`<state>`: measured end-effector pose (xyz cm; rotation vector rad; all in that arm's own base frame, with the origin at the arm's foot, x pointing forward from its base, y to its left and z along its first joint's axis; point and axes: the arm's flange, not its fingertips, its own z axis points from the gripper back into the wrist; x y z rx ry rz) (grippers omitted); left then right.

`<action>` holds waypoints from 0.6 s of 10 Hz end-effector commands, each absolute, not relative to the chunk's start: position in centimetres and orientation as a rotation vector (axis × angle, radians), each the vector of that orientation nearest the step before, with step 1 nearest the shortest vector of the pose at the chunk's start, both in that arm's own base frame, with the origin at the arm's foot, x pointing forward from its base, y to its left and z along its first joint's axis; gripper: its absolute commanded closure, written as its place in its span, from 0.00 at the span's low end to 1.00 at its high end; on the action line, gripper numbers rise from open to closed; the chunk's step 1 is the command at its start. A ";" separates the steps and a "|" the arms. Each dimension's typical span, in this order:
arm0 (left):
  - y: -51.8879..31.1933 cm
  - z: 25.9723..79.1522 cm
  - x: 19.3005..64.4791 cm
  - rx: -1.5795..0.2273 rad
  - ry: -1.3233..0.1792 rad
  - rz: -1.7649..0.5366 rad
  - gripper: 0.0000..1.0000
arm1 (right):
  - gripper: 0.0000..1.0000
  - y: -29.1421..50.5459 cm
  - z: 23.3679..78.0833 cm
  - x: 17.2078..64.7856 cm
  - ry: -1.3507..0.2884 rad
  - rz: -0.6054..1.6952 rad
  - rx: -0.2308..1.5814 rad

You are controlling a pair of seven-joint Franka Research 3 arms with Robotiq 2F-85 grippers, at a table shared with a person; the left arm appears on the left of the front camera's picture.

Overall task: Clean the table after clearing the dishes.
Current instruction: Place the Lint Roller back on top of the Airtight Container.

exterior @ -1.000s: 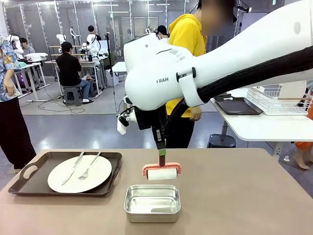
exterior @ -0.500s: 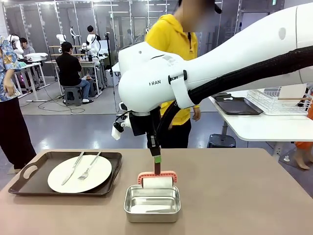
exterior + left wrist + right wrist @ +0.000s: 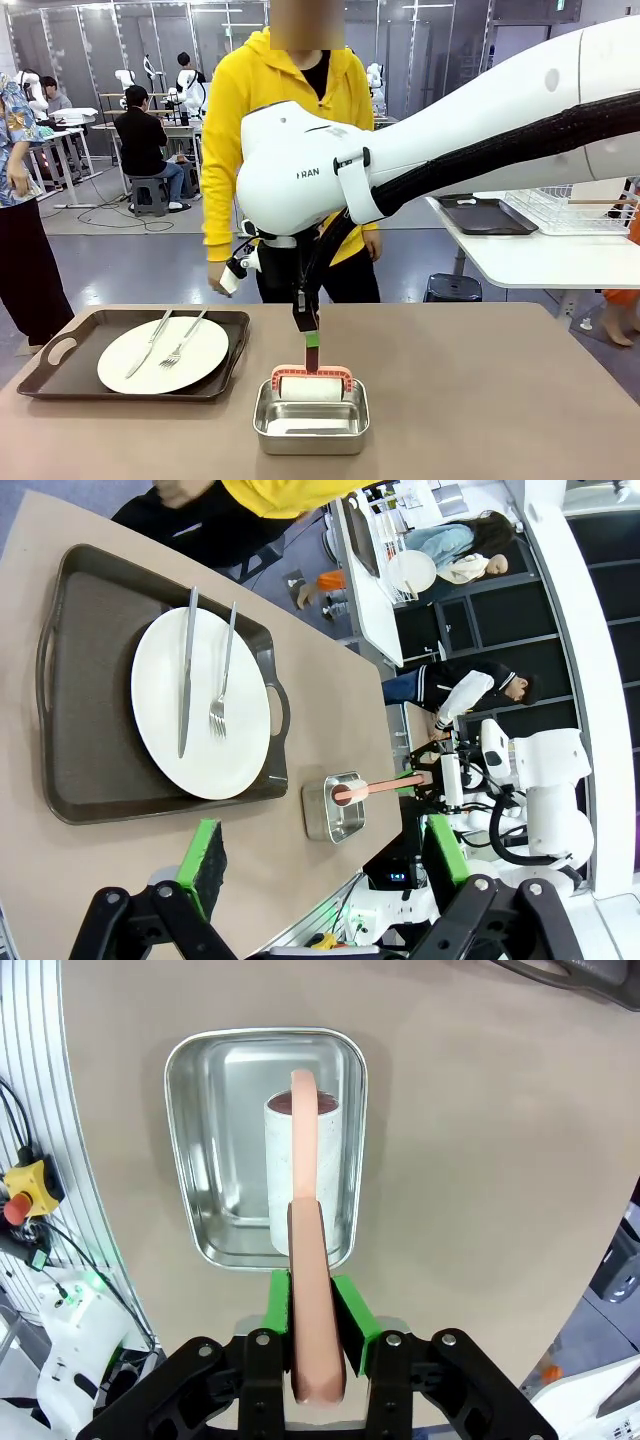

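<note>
So the tray (image 3: 95,328) sits at the tabletop's (image 3: 480,400) left side, nearly at the left edge. The plate (image 3: 195,350) is on it, with the knife (image 3: 148,345) and fork (image 3: 183,342) lying side by side on the plate, knife on the left. The pan (image 3: 311,428) is mid-tabletop by the near edge, just right of the tray. The roller (image 3: 311,387) hangs down into the pan's far end, handle up in the right tool (image 3: 311,340). A person (image 3: 270,120) stands behind the far edge.

Taupe table (image 3: 480,400); white plate (image 3: 200,365), dark brown tray (image 3: 90,335); pink roller (image 3: 311,385); silver pan (image 3: 310,440).
</note>
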<state>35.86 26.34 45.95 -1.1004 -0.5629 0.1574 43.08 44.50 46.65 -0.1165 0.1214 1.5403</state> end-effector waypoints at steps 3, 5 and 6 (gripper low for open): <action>26.6 46.2 35.7 -1.112 -0.574 0.141 0.00 | 0.77 44.4 45.0 44.5 0.080 1.494 -0.061; 26.6 46.2 35.7 -1.112 -0.574 0.141 0.00 | 0.77 44.9 44.2 45.3 0.094 1.503 -0.080; 26.6 46.2 35.7 -1.112 -0.574 0.141 0.00 | 0.77 45.0 43.5 45.5 0.120 1.502 -0.077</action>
